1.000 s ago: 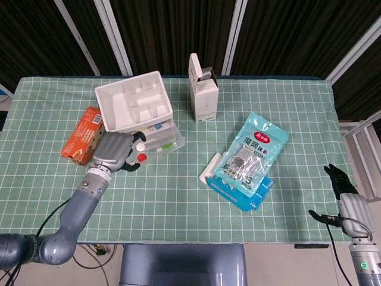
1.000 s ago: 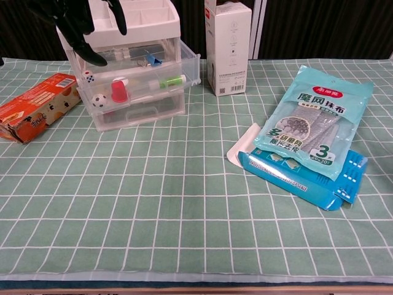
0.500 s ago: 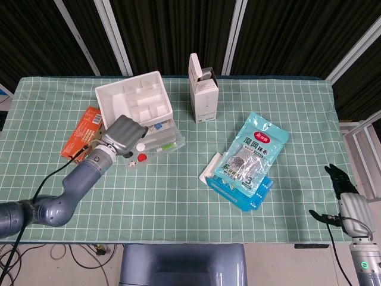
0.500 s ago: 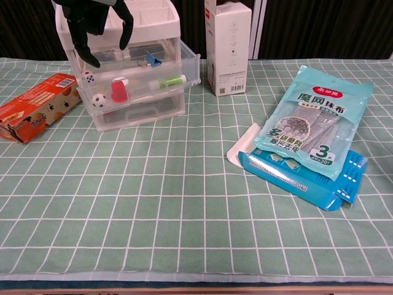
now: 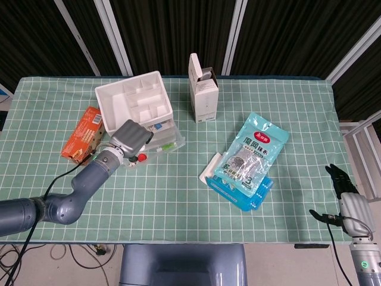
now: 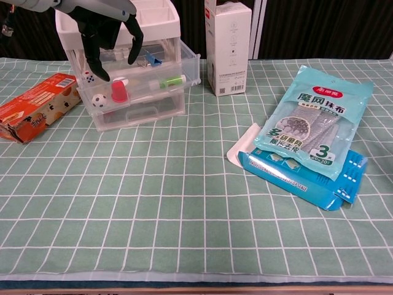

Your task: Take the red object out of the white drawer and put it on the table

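Note:
A small red object [image 6: 120, 91] stands in the pulled-out middle tray of the white drawer unit [image 6: 161, 67], beside a small black-and-white ball [image 6: 99, 100] and a die [image 6: 88, 76]. In the head view the red object [image 5: 142, 157] peeks out just below my left hand [image 5: 131, 137]. My left hand [image 6: 105, 31] hangs over that tray with its dark fingers spread and pointing down, fingertips just above the red object, holding nothing. My right hand [image 5: 350, 205] rests off the table's right front corner with its fingers apart and empty.
An orange snack box [image 6: 34, 114] lies left of the drawer unit. A white carton [image 6: 228, 46] stands behind to the right. A teal packet [image 6: 317, 120] lies on a blue box [image 6: 299, 178] at the right. Green checked cloth covers the table.
My left hand has moved right and down over the open tray, from the drawer unit's left edge to just above the red object. The right hand has stayed put.

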Robot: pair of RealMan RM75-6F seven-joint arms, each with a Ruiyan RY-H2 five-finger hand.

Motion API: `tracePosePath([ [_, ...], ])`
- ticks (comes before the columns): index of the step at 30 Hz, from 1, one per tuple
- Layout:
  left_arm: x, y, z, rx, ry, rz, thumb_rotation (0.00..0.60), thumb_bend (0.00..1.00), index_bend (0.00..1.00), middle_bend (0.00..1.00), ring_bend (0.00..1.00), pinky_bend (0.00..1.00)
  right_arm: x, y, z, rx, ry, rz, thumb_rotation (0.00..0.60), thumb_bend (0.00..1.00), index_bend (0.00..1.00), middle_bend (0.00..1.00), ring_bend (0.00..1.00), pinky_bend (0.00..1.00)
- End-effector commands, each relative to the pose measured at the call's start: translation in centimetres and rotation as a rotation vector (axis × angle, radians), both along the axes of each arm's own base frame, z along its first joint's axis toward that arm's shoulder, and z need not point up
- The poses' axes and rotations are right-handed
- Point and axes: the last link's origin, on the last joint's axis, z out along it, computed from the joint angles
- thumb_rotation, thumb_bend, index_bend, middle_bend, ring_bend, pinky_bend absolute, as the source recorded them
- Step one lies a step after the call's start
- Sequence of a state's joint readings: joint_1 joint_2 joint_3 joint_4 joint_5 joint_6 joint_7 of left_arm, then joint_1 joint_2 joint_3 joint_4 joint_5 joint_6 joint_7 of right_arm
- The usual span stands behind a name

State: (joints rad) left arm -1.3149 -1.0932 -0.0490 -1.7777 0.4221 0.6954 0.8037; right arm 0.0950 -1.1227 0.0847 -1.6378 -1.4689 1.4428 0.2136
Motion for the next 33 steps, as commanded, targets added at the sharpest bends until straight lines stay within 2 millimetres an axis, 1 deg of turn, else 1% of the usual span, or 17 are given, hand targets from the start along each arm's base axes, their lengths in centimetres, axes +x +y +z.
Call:
tracePosePath([
  [1,0.0,-0.2,-0.3,-0.012,0.004,0.016,0.600,0.14,0.42,1.00,1.00,1.00,0.0,0.0,0.0,-0.001,-0.001,0.000,0.600,0.04,0.00,0.00,0.00,0.22],
  [13,-0.1,0.0,-0.4,-0.007,0.034,0.033,0.600,0.14,0.44,1.00,1.00,1.00,0.0,0.0,0.0,0.000,-0.003,0.001,0.600,0.04,0.00,0.00,0.00,0.22],
  [19,-0.2,0.0,-1.6,-0.019,0.033,0.038,0.600,0.14,0.45,1.00,1.00,1.00,0.0,-0.1,0.0,-0.002,-0.007,-0.003,0.600,0.04,0.00,0.00,0.00,0.22],
  [33,0.1,-0.1,-2.2,-0.026,0.042,0.032,0.600,0.14,0.49,1.00,1.00,1.00,-0.1,-0.1,0.1,-0.003,-0.016,-0.006,0.600,0.04,0.00,0.00,0.00,0.22],
])
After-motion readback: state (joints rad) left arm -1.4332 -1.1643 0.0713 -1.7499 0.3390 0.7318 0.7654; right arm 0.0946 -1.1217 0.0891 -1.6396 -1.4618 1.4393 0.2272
